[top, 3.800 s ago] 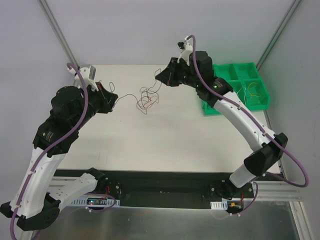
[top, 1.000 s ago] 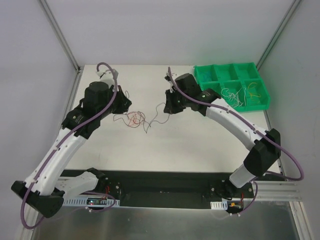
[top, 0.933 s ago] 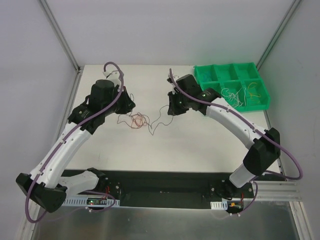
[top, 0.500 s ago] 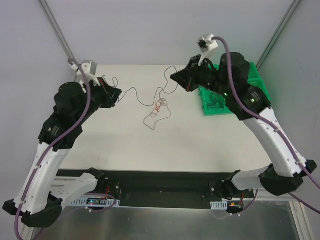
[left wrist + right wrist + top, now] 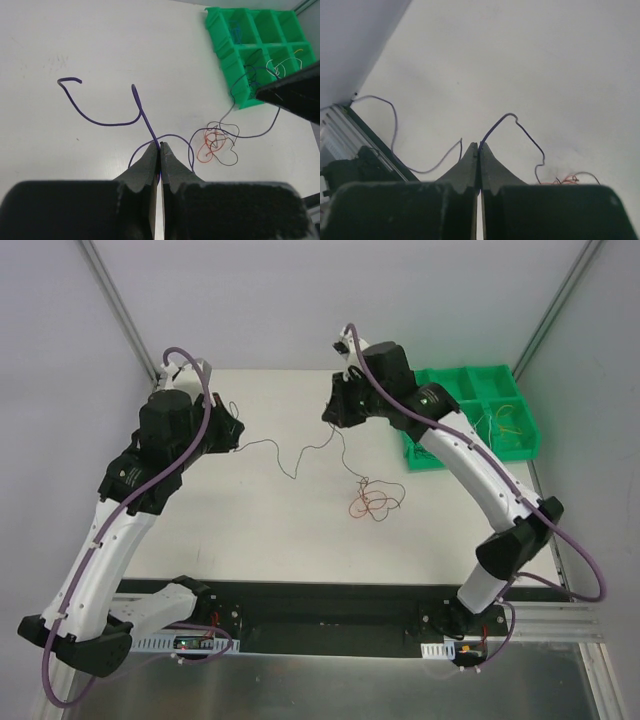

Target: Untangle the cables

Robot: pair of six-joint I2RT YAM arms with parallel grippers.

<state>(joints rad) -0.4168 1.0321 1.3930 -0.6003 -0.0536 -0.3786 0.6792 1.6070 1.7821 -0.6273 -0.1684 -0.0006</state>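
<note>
While both arms hang over the table (image 5: 250,540), green bin (image 5: 455,385) at far right, left gripper (image 5: 233,436) and right gripper (image 5: 328,416) are each clamped fully shut on a thin dark strand (image 5: 149,127). One strand or two, can't tell. Tangle of cables (image 5: 373,500) lies on the table on the near side of the right gripper, closer to that arm.

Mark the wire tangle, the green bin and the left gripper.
wire tangle (image 5: 372,500): top view, middle of red loops.
green bin (image 5: 480,374): top view, far wall.
left gripper (image 5: 160,146): left wrist view, between fingertips.
</note>
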